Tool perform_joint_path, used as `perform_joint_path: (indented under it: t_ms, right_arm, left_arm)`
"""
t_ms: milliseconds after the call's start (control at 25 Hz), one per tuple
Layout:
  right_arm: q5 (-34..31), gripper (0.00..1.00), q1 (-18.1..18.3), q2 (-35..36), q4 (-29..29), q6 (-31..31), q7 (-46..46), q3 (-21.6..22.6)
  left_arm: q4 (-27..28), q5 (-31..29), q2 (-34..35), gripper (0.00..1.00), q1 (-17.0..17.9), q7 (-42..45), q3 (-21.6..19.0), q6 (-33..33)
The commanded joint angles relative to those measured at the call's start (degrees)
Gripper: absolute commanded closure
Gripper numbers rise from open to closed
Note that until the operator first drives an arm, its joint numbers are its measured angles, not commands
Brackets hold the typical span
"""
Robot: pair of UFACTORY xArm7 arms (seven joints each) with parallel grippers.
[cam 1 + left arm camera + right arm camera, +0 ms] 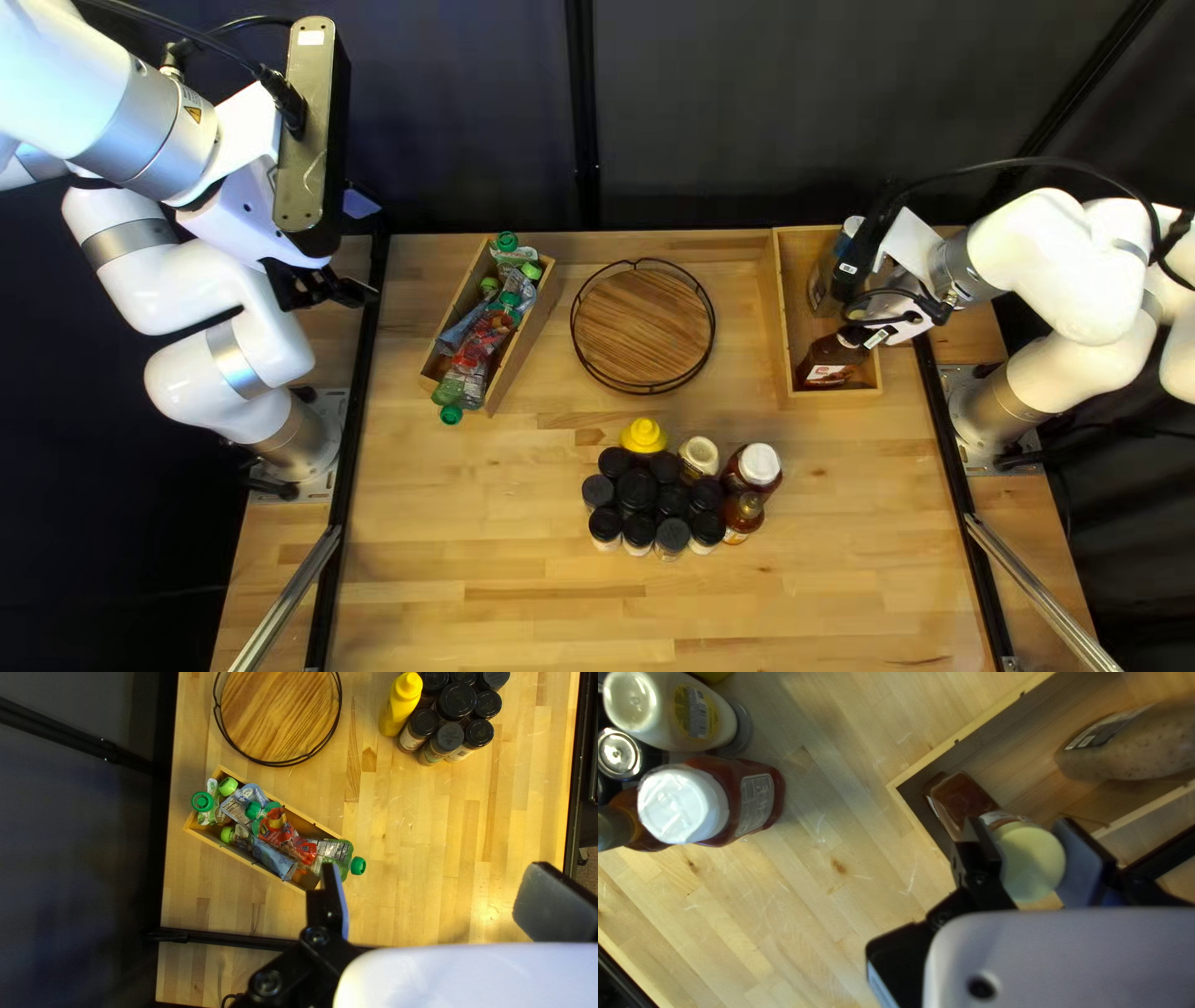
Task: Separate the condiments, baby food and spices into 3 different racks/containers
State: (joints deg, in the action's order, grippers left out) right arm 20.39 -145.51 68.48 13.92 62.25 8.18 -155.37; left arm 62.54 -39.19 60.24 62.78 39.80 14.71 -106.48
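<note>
Brown sauce bottle (962,799), one, cream cap, at the near end of the right wooden box (783,311); right tool (865,326) is closed on its cap, a finger on each side. Second bottle (1133,740) in same box, speckled contents, label on it. Left tool (334,291) wide open, holding nothing, near the left wooden box (529,339). That box: baby food pouches (283,837), five green caps counted, pouches overlap so exact pouch count can't be told. One round wooden tray (642,326), black wire rim, between the boxes on the bench (498,548).

Condiments and spices grouped on the bench: ten dark-lidded jars (637,489) packed together, one yellow squeeze bottle (644,436), one pale bottle (657,712), one red bottle with white cap (747,799), one small amber bottle (743,513). Labels: white printed panel on red bottle, yellow one with barcode on pale bottle, white one on brown sauce bottle.
</note>
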Motion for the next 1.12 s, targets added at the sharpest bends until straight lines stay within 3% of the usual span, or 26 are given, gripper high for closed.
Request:
perform_joint_path:
  t_ms: [40,240,280,360,400,440,680,880,1120]
  right_arm:
    - [0.17,1.0,-1.33,4.09,-1.74,2.52,1.24,-0.07]
    - [0.15,0.99,-1.48,5.0,-1.57,3.45,1.86,0.19]
    - [0.18,0.92,-1.45,4.84,-1.53,3.3,1.82,0.21]
    - [0.3,0.22,-1.33,3.94,-1.23,2.76,1.56,0.26]
    - [0.34,0.05,-1.29,3.25,-0.88,2.51,1.25,0.15]
    - [0.36,0.0,-1.27,2.82,-0.56,2.46,1.06,0.09]
    - [0.15,0.0,-0.93,-0.11,3.94,2.55,0.19,-0.1]
    - [0.59,0.0,-0.45,-8.71,11.73,-0.57,-2.53,0.57]
    - [2.87,0.0,-3.43,-29.31,26.77,-4.46,-15.37,0.19]
  left_arm:
    - [0.0,0.0,0.0,0.0,0.0,0.0,0.0,0.0]
    - [0.0,0.0,0.0,0.0,0.0,0.0,0.0,0.0]
    - [0.0,0.0,0.0,0.0,0.0,0.0,0.0,0.0]
    - [0.0,0.0,0.0,0.0,0.0,0.0,0.0,0.0]
    - [0.0,0.0,0.0,0.0,0.0,0.0,0.0,0.0]
    - [0.0,0.0,0.0,0.0,0.0,0.0,0.0,0.0]
    - [0.0,0.0,0.0,0.0,0.0,0.0,0.0,0.0]
    - [0.0,0.0,0.0,0.0,0.0,0.0,0.0,0.0]
    - [0.0,0.0,0.0,0.0,0.0,0.0,0.0,0.0]
